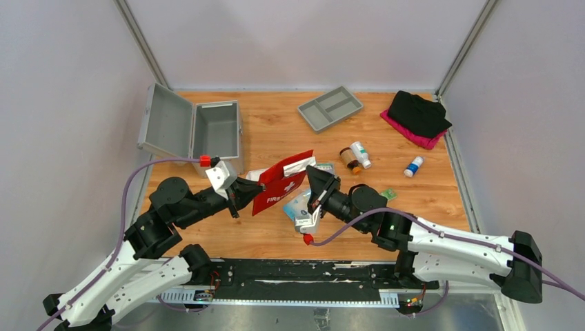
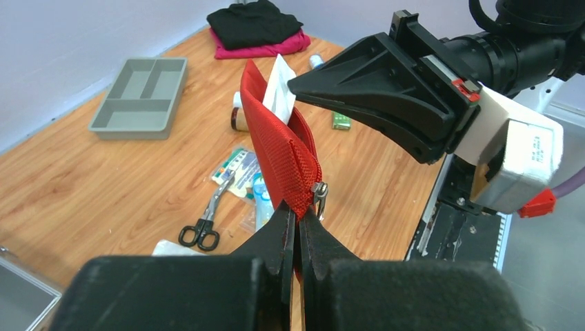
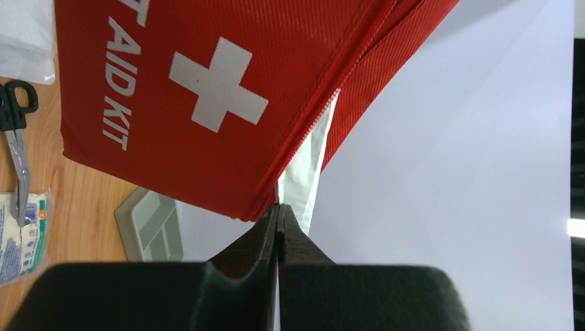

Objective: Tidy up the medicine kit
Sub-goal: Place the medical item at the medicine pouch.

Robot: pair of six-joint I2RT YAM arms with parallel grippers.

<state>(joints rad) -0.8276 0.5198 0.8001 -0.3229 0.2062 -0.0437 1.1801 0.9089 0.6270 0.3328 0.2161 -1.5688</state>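
- Top view: the medicine kit (image 1: 207, 131) stands at the far left of the bench (image 1: 428, 207), its lid thrown back and the box open upward. It is well apart from the red pouch (image 1: 283, 183), which is held up between the left end effector (image 1: 256, 187) and the right end effector (image 1: 312, 172)
- Handling, as a judgement: the metal case looks rigid and fairly heavy, and its smooth walls are likely slippery. The thin upper rim of a wall seems the surest place to take hold
- Left wrist view: the left end effector (image 2: 298, 219) is clenched on the red pouch (image 2: 276, 145) at the corner beside the zip pull. Scissors (image 2: 203, 221) and a grey tray (image 2: 141, 96) lie on the bench beyond
- Right wrist view: the right end effector (image 3: 278, 210) is clamped tight at the pouch's open mouth, apparently pinching the white sheet (image 3: 307, 179) that pokes out there
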